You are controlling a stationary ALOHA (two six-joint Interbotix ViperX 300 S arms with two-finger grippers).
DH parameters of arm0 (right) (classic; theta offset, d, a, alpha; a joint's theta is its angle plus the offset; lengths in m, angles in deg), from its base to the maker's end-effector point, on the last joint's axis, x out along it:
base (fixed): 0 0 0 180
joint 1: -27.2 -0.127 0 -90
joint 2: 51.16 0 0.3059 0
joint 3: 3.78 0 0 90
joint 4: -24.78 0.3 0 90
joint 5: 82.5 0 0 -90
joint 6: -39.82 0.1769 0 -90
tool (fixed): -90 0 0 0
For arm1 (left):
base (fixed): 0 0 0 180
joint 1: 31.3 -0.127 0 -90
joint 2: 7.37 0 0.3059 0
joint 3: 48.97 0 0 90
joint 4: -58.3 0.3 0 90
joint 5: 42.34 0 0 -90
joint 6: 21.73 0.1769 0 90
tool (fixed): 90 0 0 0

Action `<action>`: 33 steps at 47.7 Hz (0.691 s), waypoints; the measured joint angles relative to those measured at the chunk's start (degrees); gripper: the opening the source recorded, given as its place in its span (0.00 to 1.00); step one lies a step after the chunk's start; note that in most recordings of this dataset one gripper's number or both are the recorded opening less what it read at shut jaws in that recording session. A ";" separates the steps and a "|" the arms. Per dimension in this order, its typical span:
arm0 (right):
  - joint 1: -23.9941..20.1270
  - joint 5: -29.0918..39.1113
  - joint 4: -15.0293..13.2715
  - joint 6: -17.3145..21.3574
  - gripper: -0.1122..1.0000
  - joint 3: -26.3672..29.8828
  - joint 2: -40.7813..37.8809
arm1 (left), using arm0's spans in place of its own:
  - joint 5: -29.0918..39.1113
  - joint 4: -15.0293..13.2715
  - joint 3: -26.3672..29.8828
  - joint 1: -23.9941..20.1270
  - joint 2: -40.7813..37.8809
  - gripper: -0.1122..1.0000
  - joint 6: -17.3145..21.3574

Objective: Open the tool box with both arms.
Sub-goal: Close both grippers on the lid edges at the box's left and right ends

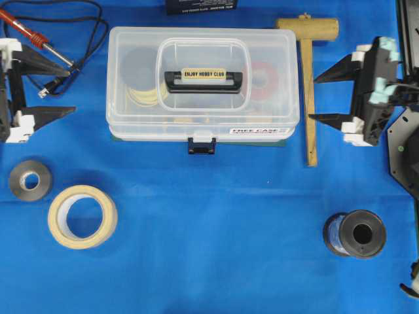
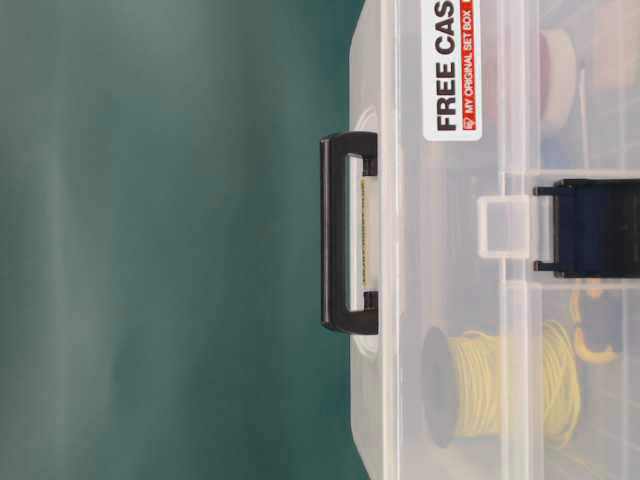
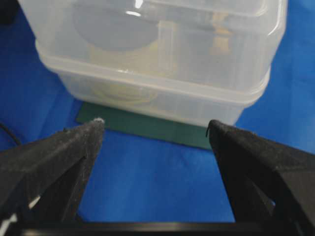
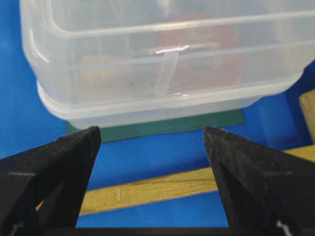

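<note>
Only the unlatching is done so far: the large clear plastic rectangular tool box [image 1: 203,85] lies closed at the upper middle of the blue cloth, on a thin green mat [image 3: 147,125], lid seated on base all round. Its black front latch [image 1: 201,145] is swung out clear of the lid's tab, and the black handle with its cream "ENJOY HOBBY CLUB" label [image 1: 203,80] stands up out of the lid recess. My left gripper [image 1: 55,88] is in motion off the box's left end, jaws released and wide, touching nothing; my right gripper [image 1: 327,98] faces the right end likewise, spread and empty, with the wooden mallet [image 1: 308,78] lying between it and the box. Remaining, as I judge: reach the box, steady the base, lift the lid. Around: grey tape roll [image 1: 30,180], cream masking tape roll [image 1: 82,216], dark wire spool [image 1: 354,233], red soldering iron [image 1: 39,39]
</note>
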 measured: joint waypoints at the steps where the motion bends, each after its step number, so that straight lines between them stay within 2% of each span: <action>1: -0.09 -0.18 0.00 0.00 0.85 0.09 -0.53 | -0.53 -0.09 0.09 0.00 -0.79 0.92 0.00; 18: 0.00 -3.08 0.00 -0.09 0.84 3.16 -6.86 | -5.36 -0.09 5.71 1.76 -15.03 0.92 0.00; 33: 0.00 -3.87 -0.18 -0.35 0.84 3.25 -7.38 | -5.54 0.00 8.53 1.76 -21.01 0.92 0.35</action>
